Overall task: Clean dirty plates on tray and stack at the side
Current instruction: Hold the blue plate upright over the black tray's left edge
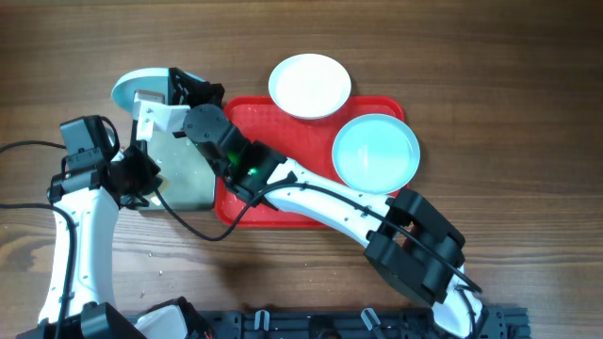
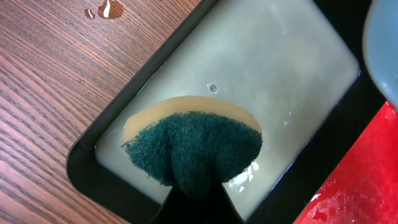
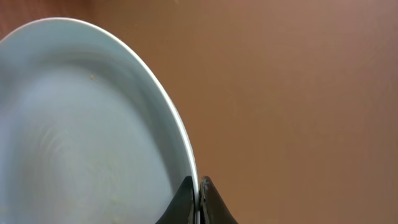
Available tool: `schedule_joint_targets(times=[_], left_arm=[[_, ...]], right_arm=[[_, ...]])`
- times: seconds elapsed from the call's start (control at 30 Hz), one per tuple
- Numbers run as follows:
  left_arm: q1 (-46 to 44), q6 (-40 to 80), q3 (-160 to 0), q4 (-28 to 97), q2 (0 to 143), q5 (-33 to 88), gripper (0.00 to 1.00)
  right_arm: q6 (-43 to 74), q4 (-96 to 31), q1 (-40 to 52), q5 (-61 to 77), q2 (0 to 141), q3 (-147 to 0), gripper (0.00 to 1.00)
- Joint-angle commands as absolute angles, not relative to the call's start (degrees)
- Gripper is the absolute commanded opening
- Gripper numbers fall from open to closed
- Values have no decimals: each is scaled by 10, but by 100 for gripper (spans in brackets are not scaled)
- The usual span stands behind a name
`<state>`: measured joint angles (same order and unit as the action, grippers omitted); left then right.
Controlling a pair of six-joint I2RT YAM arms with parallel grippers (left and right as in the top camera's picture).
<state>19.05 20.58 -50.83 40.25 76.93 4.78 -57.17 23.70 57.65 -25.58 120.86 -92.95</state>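
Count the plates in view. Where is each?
3. The white plate overlaps the red tray's far rim. One aqua plate lies on the tray's right side. The second aqua plate, left of the tray, is pinched by the right end effector and partly hidden.

1. We see the left arm [image 1: 75, 235] built of smooth white shell links with black joint housings.
2. The right arm [image 1: 325, 200] looks the same to us: a curved white link and bulky black blocks at its joints.
3. We note a small green light [image 1: 252, 172] glowing on one black joint of the right arm.
4. Thin black cables [image 1: 193, 229] trail from both arms.
5. The right gripper [image 3: 198, 186] shows us matte black fingers [image 3: 184, 204] tapering to narrow tips.
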Motion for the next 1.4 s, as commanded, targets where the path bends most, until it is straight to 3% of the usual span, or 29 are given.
schedule_joint_targets(times=[0.0,1.37], left_arm=[[192,197,-505,399,770,53,4],[192,197,-505,399,770,53,4]], right_arm=[[-585,244,575,-237,1214,-947,5],[-583,230,575,-237,1215,-945,4]])
